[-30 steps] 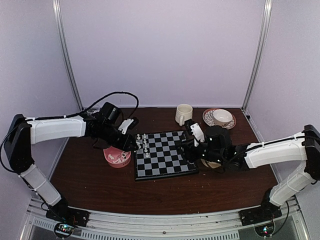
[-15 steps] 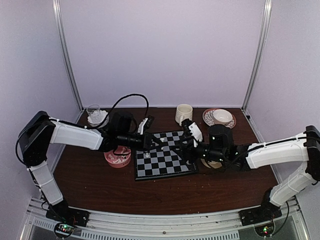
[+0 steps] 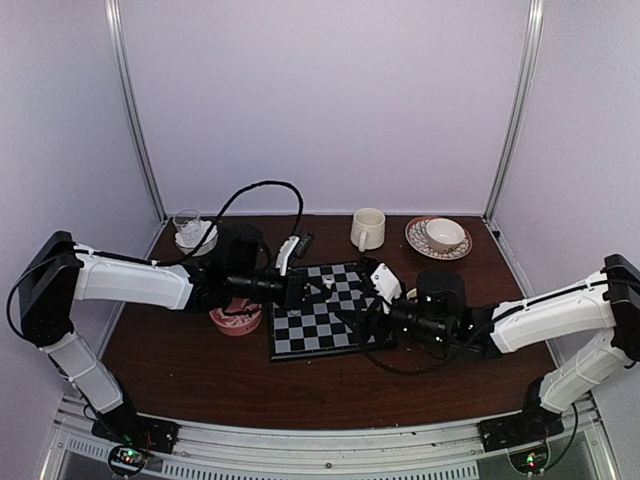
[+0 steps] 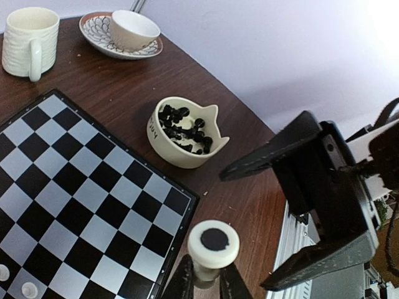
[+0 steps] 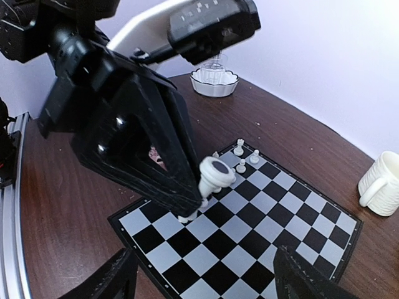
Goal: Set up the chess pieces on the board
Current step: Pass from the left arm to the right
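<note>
Between left fingers [image 4: 184,283], white chess piece [image 4: 213,244], dark round base showing

white piece [image 4: 213,246] cut off at bottom edge, board [image 4: 81,187] cropped left

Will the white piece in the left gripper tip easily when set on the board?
Probably not: the piece looks short and stubby in the left gripper. Its flat round base should steady it on the board. It is tiny, so probably light.
</note>
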Available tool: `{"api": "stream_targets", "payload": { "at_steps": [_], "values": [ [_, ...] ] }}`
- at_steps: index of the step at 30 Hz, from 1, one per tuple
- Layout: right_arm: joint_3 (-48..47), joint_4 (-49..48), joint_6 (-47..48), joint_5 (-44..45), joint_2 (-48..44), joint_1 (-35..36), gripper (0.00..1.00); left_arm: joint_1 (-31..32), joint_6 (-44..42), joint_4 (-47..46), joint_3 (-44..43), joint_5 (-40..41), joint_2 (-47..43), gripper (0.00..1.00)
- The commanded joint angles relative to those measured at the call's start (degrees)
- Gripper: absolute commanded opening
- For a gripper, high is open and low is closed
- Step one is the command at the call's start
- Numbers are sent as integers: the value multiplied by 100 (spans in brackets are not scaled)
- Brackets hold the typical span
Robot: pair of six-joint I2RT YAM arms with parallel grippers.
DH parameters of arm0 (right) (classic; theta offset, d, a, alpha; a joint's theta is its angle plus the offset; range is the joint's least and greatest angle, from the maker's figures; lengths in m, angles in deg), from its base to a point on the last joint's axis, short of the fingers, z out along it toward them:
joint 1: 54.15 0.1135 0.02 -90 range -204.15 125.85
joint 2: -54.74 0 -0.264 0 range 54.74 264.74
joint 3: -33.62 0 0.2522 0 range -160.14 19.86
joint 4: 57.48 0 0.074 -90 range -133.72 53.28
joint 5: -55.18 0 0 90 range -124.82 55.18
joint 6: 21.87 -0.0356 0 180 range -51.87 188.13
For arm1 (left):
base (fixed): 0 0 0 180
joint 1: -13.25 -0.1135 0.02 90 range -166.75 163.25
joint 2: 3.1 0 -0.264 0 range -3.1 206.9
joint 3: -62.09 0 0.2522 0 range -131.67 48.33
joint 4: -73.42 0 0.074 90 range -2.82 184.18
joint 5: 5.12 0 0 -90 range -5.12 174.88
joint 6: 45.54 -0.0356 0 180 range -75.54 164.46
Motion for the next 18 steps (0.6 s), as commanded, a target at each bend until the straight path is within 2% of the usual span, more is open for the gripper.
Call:
{"api": "stream_targets", "payload": {
  "at_steps": [1,7,13,18],
  "values": [
    [246,-933,334,51,169,12,79,68,-501,-127,198,374,-217,15],
    [-74,-167,587,-15,299,55,66,163,-386,-424,340,342,-286,15],
    [-303,85,806,117,525,239,67,325,-291,-408,241,215,-269,15],
    [-388,-29,979,403,799,370,72,428,-292,-384,169,153,-207,15]
  ]
}}
